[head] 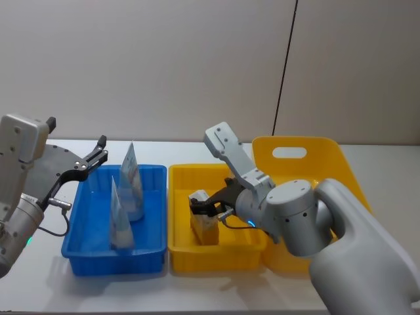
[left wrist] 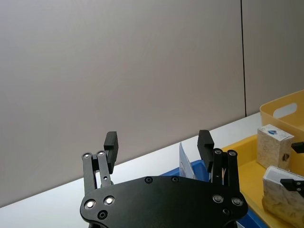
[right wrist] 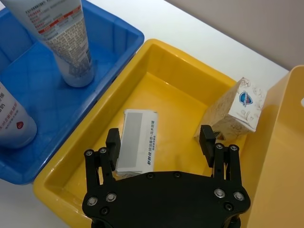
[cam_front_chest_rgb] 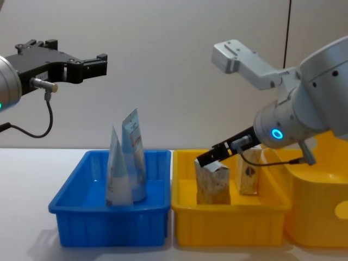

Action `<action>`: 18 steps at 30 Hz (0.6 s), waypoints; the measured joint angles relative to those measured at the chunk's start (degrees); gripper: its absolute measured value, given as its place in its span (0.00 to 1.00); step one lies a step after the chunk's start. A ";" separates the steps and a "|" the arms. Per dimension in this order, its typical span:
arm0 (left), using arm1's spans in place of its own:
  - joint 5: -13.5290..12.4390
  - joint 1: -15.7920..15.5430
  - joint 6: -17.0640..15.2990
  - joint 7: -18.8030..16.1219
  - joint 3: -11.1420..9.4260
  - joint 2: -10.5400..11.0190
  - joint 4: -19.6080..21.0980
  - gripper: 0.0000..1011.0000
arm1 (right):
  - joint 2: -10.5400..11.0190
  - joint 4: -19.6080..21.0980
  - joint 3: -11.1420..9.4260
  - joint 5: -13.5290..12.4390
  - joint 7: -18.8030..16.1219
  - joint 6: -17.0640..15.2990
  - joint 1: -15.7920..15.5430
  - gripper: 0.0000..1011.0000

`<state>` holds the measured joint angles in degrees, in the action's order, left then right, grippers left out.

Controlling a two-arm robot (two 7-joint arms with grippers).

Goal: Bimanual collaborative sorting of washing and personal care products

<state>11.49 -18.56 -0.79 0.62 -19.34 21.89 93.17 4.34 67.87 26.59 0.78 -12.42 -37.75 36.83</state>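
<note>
Two squeeze tubes, both in the left half of the chest view: front tube (cam_front_chest_rgb: 117, 179), back tube (cam_front_chest_rgb: 134, 141). Two beige cartons, centre right of that view: near carton (cam_front_chest_rgb: 212, 185), far carton (cam_front_chest_rgb: 248, 174). Four products total. One blue tray (cam_front_chest_rgb: 109, 223), lower left. One yellow tray (cam_front_chest_rgb: 228, 223), lower centre. One yellow tub (cam_front_chest_rgb: 321, 217), lower right corner. Three containers in all. Two grippers: left gripper (head: 103, 149) at the left edge of the head view, right gripper (right wrist: 159, 134) at its centre. One tabletop (cam_front_chest_rgb: 22, 179).
</note>
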 joint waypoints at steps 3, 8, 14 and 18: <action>0.00 0.00 0.00 0.00 0.00 0.00 0.00 0.99 | -0.26 -0.62 -0.07 0.05 -0.05 -0.13 0.11 0.99; 0.00 0.00 0.00 0.00 0.00 0.00 0.00 0.99 | -0.75 -1.75 -0.42 0.10 -0.06 -0.32 0.31 0.99; 0.00 0.00 0.00 0.00 0.00 0.00 0.00 0.99 | -1.37 -3.33 -0.73 0.35 0.09 -0.50 0.70 0.99; 0.00 0.00 0.00 0.00 0.00 0.00 0.00 0.99 | -1.68 -4.21 -0.86 0.55 0.17 -0.53 0.93 0.99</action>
<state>11.49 -18.56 -0.79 0.62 -19.34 21.89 93.17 2.66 63.66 25.74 1.33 -12.25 -38.28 37.76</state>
